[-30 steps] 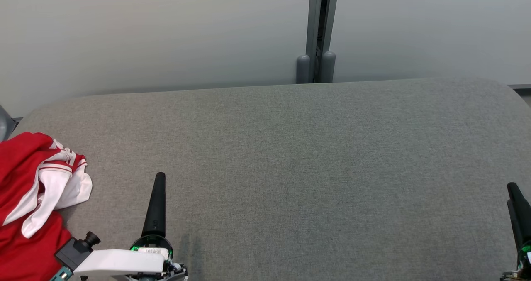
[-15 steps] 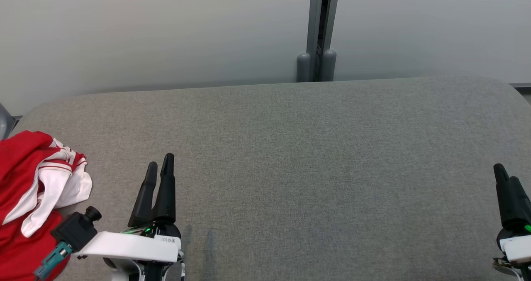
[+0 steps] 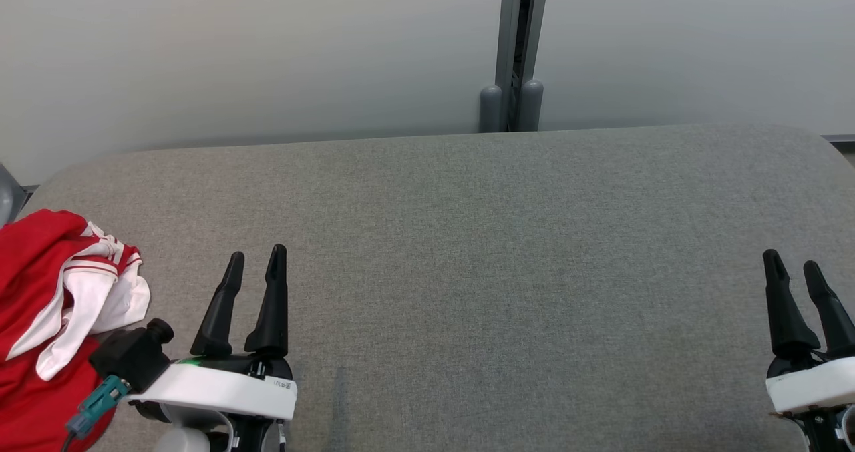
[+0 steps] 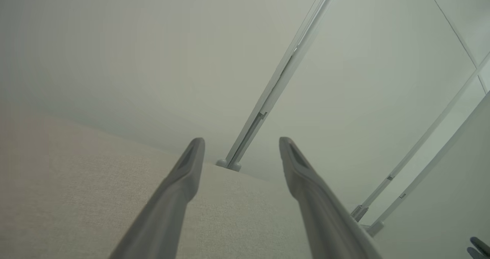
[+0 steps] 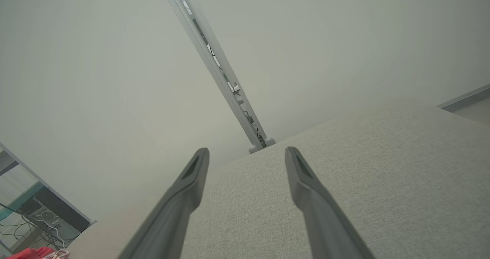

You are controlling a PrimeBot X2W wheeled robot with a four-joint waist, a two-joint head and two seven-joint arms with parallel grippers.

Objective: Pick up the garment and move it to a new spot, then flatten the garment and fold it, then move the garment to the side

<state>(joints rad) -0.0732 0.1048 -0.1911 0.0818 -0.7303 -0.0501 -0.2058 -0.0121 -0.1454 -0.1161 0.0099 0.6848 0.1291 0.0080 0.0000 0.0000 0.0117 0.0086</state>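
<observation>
Two wall panels back your grey surface; garment at nine o'clock; left gripper, right gripper gape empty.

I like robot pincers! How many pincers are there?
2. The left pincer sits low on the left, near the red-and-white garment; the right pincer sits low on the far right, both over the grey surface.

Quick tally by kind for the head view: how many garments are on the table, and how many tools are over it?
garment, red and white: 1
tools, left tool and right tool, both open: 2
Total: 3
</observation>
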